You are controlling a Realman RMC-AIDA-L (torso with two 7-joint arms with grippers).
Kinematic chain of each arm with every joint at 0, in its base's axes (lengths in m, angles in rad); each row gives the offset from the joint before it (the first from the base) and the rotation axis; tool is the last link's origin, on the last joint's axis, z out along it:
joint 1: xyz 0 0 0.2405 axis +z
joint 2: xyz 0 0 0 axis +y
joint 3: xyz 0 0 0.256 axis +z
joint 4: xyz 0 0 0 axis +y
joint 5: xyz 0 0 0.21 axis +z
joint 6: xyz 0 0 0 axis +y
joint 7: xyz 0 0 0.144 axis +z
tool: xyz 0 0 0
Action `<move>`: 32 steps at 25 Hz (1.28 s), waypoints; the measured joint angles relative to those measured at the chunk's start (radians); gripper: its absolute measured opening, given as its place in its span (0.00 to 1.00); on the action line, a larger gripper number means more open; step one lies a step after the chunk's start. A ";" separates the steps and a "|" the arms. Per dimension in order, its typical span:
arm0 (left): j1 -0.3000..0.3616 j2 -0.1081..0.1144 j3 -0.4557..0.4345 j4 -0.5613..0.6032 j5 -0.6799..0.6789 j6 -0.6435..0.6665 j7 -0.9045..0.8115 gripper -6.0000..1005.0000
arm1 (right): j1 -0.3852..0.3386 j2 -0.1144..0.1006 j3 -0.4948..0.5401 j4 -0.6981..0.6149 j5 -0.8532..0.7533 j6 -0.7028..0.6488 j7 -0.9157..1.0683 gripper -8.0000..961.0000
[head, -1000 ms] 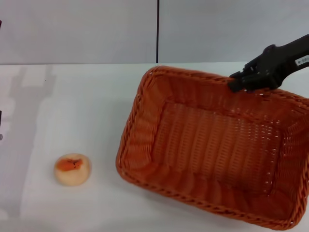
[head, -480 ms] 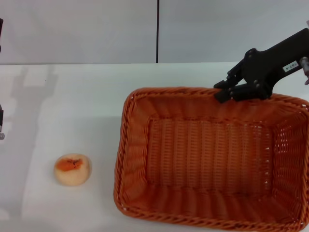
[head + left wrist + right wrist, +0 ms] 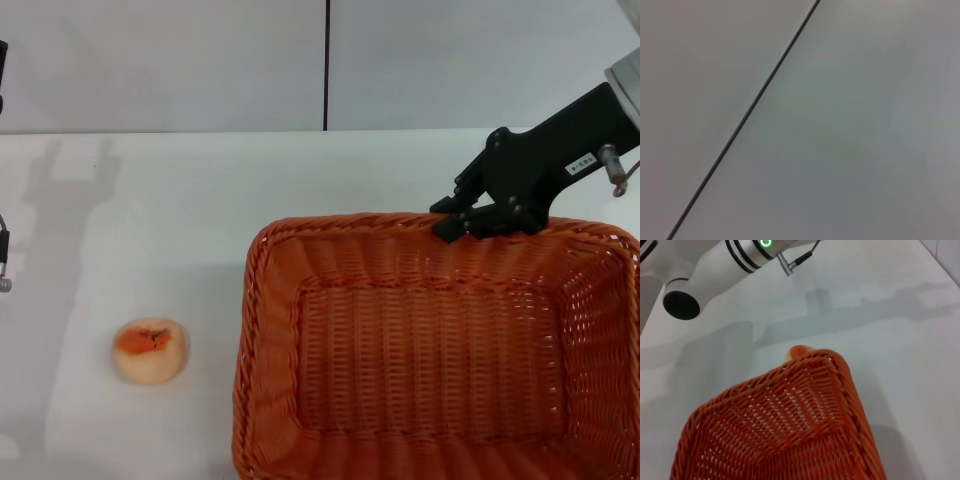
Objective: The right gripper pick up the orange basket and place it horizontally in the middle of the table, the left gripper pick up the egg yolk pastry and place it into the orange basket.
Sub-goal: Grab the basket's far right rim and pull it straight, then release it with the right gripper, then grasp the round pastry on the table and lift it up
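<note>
The orange basket (image 3: 440,370) lies with its long side across the table (image 3: 180,210), filling the near right and running past the picture's lower edge. My right gripper (image 3: 455,220) is shut on the middle of its far braided rim. The egg yolk pastry (image 3: 150,350) sits on the near left of the table, orange-red patch up, a short gap from the basket's left wall. In the right wrist view the pastry (image 3: 797,351) peeks out behind a corner of the basket (image 3: 790,425). My left arm (image 3: 3,265) shows only as a sliver at the left edge.
A grey wall with a dark vertical seam (image 3: 327,65) stands behind the table. The left wrist view holds only a plain pale surface with a dark line (image 3: 745,115). The left arm's white wrist section with a green ring (image 3: 747,252) hangs above the table's left side.
The basket has swung from a skewed pose to lie square across the table and has come nearer to me. My right gripper has moved left and down with the rim. The pastry has stayed put.
</note>
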 joint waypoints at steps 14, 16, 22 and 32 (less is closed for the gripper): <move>0.008 -0.001 0.039 0.000 0.000 0.001 -0.001 0.78 | -0.027 0.018 0.022 -0.032 0.074 0.096 -0.022 0.43; 0.009 0.000 0.043 0.000 0.000 0.001 -0.001 0.78 | -0.044 0.020 0.044 -0.050 0.100 0.106 -0.032 0.49; 0.022 0.003 0.058 0.002 0.000 0.004 -0.001 0.78 | -0.166 0.023 0.151 -0.118 0.285 0.113 -0.087 0.54; 0.057 0.008 0.057 0.030 -0.003 0.023 -0.113 0.78 | -0.411 0.041 0.296 -0.099 0.721 0.118 -0.238 0.57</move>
